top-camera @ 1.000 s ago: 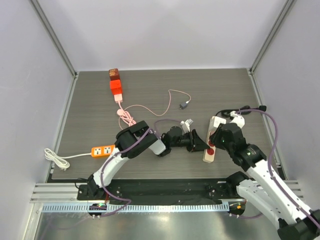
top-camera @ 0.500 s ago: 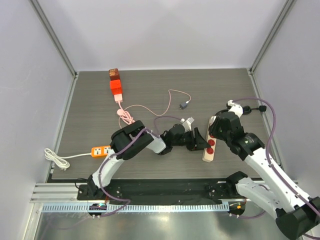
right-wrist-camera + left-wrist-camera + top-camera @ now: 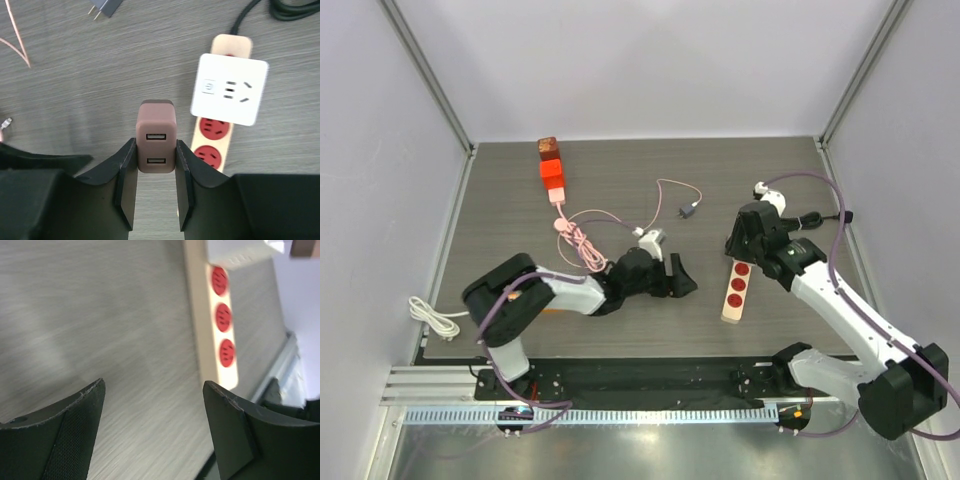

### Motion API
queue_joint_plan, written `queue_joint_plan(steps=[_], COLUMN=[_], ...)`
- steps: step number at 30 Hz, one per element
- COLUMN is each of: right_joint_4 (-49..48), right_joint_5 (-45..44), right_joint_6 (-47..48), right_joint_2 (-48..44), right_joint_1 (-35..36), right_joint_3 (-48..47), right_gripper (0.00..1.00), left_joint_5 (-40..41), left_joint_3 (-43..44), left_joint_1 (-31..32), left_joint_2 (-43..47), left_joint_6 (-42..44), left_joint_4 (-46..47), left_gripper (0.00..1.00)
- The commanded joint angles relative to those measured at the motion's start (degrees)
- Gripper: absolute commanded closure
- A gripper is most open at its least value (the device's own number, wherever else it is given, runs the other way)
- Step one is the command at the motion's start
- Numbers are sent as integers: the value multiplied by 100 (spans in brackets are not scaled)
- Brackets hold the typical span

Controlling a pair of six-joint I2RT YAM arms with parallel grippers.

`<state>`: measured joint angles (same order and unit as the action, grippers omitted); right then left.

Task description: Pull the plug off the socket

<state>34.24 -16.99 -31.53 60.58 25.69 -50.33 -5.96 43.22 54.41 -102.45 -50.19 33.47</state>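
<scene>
A beige power strip [image 3: 732, 295] with red sockets lies on the table right of centre. It also shows in the right wrist view [image 3: 218, 142] and the left wrist view [image 3: 207, 335]. A white adapter [image 3: 230, 96] sits plugged into its far end. My right gripper [image 3: 156, 150] is shut on a brown two-port USB plug [image 3: 156, 131] and holds it above the table, left of the strip and clear of it. In the top view my right gripper [image 3: 744, 238] hovers over the strip's far end. My left gripper [image 3: 677, 281] is open and empty, left of the strip, its fingers [image 3: 70, 430] apart.
A pink cable [image 3: 576, 236] runs from red and orange blocks [image 3: 552, 172] at the back left to a small grey plug [image 3: 690, 210]. A white cord [image 3: 432, 315] lies at the left edge. A black cable [image 3: 815, 217] leaves the strip's far end.
My left gripper has drawn back to the left, away from the strip. My right gripper has moved toward the strip's far end with the brown plug in it.
</scene>
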Motion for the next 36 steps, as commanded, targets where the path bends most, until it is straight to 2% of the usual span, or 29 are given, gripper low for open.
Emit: queue_joint_plan(steps=[1,2,5,9,15,20,23,24,25,27,28,29,32,36], right_joint_4=[-681,-769,-1225,-2252,-3001,-3064,-2985,-2941,-2888,-2670,-2538,-2414,-1817,-624], right_joint_5=[494,861,1529,2207,2446,2622,2499,2473,2421,2298,2219,2105,1726,568], right_joint_6=[121,129,112,-37,-29,392,542,603,613,726,788,850,1069,1000], right_joint_2=[313,488,1165,1947,2809,3757,3979,3979,3971,3910,3874,3839,3497,2838], right_joint_1=[-3,-3,6,23,15,6,-64,-99,-169,-214,-223,-223,-223,-223], right_joint_3=[-302,-329,-364,-250,-548,-1171,-1348,-1409,-1436,-1515,-1559,-1603,-1787,-1858], right_gripper=[99,98,93,87,81,72,60,52,37,29,19,14,11,11], left_joint_5=[1261,1751,2561,3134,3338,3294,3232,3206,3180,3109,3109,3127,3144,2899], left_joint_3=[-498,-725,-973,-1350,-1457,-1361,-1220,-1194,-1185,-1184,-1176,-1167,-1114,-1123], left_joint_1=[-159,-176,-185,-185,-185,-185,-185,-185,-185,-185,-185,-185,-185,-185], left_joint_2=[943,1094,1640,2027,2195,2019,1896,1861,1835,1852,1869,1878,1931,1844], left_joint_6=[607,616,590,529,546,572,590,590,590,590,598,616,642,642], left_joint_4=[-367,-411,-605,-623,-614,-623,-737,-754,-746,-711,-719,-737,-825,-676], left_gripper=[21,21,21,21,21,21,21,21,21,21,22,22,22,23])
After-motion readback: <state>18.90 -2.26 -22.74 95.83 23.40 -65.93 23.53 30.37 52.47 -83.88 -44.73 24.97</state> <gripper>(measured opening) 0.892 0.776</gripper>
